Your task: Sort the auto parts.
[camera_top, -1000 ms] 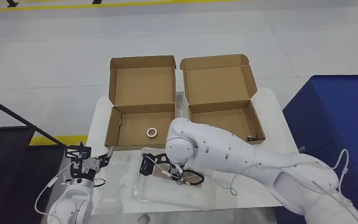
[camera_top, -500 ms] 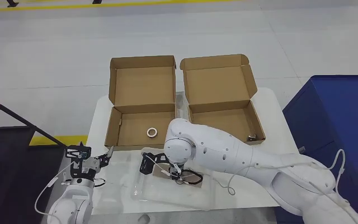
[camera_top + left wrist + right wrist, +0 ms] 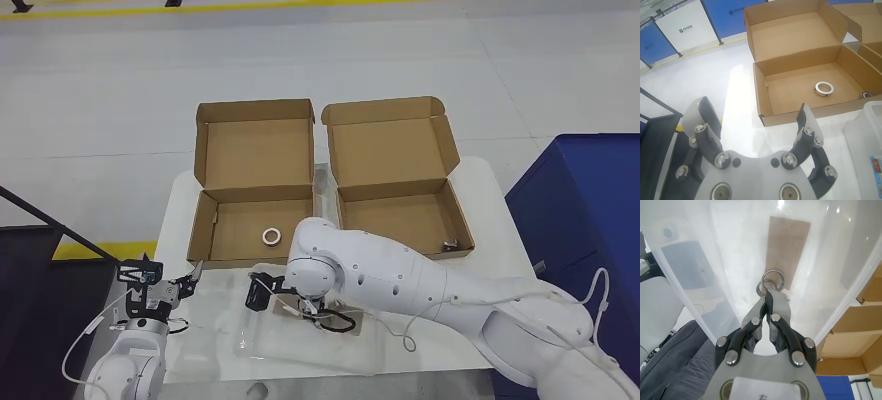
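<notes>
1. The right jaws are pinched almost together on the rim of a metal ring (image 3: 773, 280), low inside the clear bin (image 3: 687, 291).
2. A smaller ring (image 3: 759, 290) sits right against the gripped one, at the end of a brown cardboard strip (image 3: 786, 247) on the bin's floor.
3. The left jaws stand wide and hold nothing, above the tabletop (image 3: 738, 91) near its corner, well apart from the bin.
4. Beyond them, the left box (image 3: 235, 230) holds a silver collar (image 3: 271, 237) and a dark bearing (image 3: 865, 94) in its corner.
5. The right box (image 3: 400, 215) holds one small part (image 3: 455, 244).
</notes>
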You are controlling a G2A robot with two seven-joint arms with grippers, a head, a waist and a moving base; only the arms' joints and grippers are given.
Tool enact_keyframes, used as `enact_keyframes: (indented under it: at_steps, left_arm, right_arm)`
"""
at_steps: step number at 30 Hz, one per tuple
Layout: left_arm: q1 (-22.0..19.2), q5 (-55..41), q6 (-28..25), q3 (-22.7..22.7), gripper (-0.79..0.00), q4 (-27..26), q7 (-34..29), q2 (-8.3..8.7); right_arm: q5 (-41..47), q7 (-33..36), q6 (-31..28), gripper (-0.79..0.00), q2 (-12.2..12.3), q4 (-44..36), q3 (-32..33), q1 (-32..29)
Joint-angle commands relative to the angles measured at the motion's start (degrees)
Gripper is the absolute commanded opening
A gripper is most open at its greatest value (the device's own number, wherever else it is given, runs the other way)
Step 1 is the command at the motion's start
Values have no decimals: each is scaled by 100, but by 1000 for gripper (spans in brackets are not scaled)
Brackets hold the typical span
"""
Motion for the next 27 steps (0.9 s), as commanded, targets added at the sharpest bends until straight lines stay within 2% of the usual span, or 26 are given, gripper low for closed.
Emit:
enact_keyframes:
  at_steps: [1,7,14,15,16,21,27]
  left_arm:
    - [0,0,0,0,0,0,0,0]
    - [0,0,0,0,0,0,0,0]
    - [0,0,0,0,0,0,0,0]
    - [0,0,0,0,0,0,0,0]
    - [0,0,0,0,0,0,0,0]
    - [0,0,0,0,0,0,0,0]
    - [0,0,0,0,0,0,0,0]
  right_arm:
    - [-63,30,46,-785,12,44,-1,-25]
    - [-291,30,230,-785,17,229,-1,-102]
    - [-209,30,79,-785,-65,371,-1,-129]
    - [-216,30,55,-705,-87,411,-1,-143]
    - [-221,30,25,-662,-111,460,-1,-158]
    - [-278,30,-22,-634,-249,777,-1,-179]
    - [-299,30,-50,-563,-384,982,-1,-147]
